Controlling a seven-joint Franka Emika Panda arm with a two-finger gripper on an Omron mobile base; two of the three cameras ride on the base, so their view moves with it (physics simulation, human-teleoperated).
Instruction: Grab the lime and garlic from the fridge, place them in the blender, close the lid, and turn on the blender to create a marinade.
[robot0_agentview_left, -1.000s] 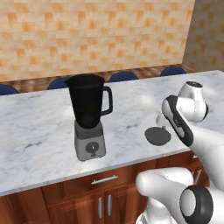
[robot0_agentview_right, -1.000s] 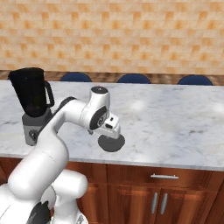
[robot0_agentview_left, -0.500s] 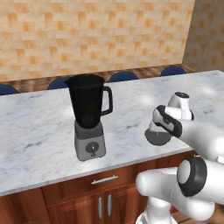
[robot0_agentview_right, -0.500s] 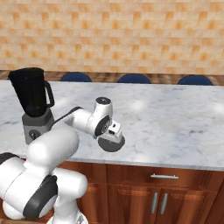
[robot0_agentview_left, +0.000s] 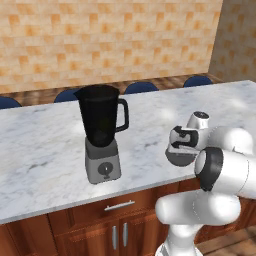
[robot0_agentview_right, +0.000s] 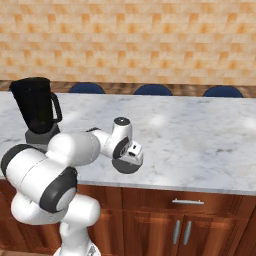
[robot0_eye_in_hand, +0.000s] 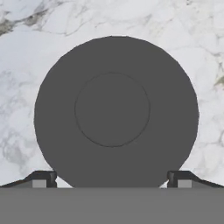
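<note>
Hand camera close above lid (robot0_eye_in_hand: 114, 111)

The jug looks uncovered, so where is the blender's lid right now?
The lid lies flat on the marble counter near its front edge, directly under the gripper and apart from the blender, to its right in the left base view.

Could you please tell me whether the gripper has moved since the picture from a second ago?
Yes. Against the blender, which has stayed put, the gripper has dropped from above the lid to just over it on the marble counter.
</note>
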